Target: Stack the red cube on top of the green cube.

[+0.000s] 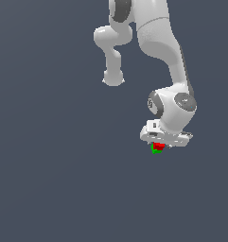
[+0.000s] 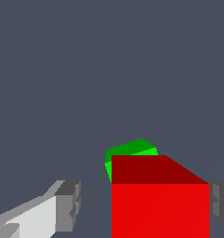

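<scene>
End effector [image 2: 143,204] fingers look apart around the red cube [image 2: 160,204], one side showing a gap, with the green cube [image 2: 132,151] just under it, so next it should probably lift away.

**Bare slate surface — nothing else in view**

Apart from the task's things and the arm, the only thing to tell is the surface [image 1: 49,179]. In the exterior view it is a flat, dark slate-blue expanse that fills the picture from edge to edge, evenly lit and without seam, edge, pattern or marking. The wrist view shows the same surface [image 2: 85,69] — the same muted blue-grey, plain and uniform across the whole upper part of the picture. No border or far limit of it can be made out in either view.
</scene>
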{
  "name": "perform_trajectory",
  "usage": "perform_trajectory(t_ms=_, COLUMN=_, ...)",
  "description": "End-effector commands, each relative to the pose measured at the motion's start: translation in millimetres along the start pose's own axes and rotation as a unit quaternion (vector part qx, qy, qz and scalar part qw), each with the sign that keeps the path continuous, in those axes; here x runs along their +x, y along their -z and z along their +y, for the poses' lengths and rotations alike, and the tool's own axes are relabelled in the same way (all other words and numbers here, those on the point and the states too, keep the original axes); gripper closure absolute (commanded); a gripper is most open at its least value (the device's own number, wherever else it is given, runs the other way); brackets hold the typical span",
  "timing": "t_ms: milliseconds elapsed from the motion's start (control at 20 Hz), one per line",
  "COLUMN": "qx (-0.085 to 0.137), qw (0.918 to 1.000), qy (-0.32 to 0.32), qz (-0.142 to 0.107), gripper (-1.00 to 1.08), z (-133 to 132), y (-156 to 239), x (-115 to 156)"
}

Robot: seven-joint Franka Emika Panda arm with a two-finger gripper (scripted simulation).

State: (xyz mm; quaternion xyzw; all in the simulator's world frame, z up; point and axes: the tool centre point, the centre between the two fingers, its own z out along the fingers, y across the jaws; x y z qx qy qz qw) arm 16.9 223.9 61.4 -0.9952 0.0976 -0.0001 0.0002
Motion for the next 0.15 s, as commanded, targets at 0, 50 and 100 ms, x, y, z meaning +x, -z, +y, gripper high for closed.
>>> perform_trajectory(t_ms=0, qx=0.000, qw=1.0000, qy=0.000, qz=0.000, gripper=-0.92, z=0.0, y=0.0, x=0.1)
perform_trajectory(t_ms=50, qx=0.000, qw=1.0000, qy=0.000, qz=0.000, gripper=-0.92, z=0.0, y=0.0, x=0.1)
perform_trajectory(t_ms=100, qx=0.000, qw=1.0000, qy=0.000, qz=0.000, gripper=-0.92, z=0.0, y=0.0, x=0.1)
